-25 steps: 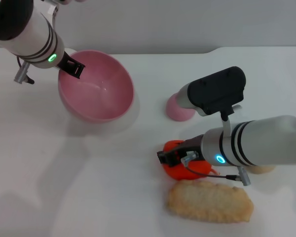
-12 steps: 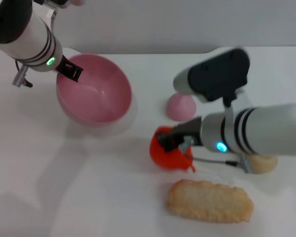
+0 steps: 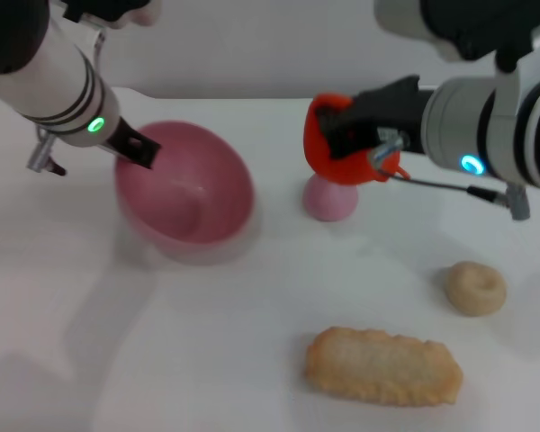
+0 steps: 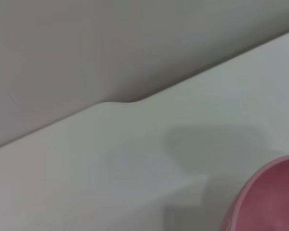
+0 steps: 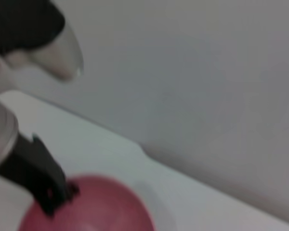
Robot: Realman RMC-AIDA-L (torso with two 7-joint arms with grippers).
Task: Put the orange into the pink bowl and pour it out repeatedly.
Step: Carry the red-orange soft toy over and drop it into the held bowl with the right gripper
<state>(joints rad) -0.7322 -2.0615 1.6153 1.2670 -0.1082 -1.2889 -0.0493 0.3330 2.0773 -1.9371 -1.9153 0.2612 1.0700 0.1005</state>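
My right gripper (image 3: 346,135) is shut on the red-orange orange (image 3: 335,153) and holds it in the air, right of the pink bowl (image 3: 191,193) and over a small pink dome. The bowl is empty and stands at the left of the table. My left gripper (image 3: 137,148) grips the bowl's far-left rim. The left wrist view shows only a strip of the pink bowl (image 4: 267,197). Far off in the right wrist view is the pink bowl (image 5: 94,207) with the left gripper (image 5: 50,192) on its rim.
A small pink dome (image 3: 330,198) sits under the raised orange. A beige doughnut (image 3: 474,288) lies at the right. A long tan biscuit-like piece (image 3: 382,366) lies near the front. The table's far edge meets a grey wall.
My right gripper has lifted the orange from the table near the tan piece, up and toward the back. The left gripper has shifted the bowl slightly right and nearer.
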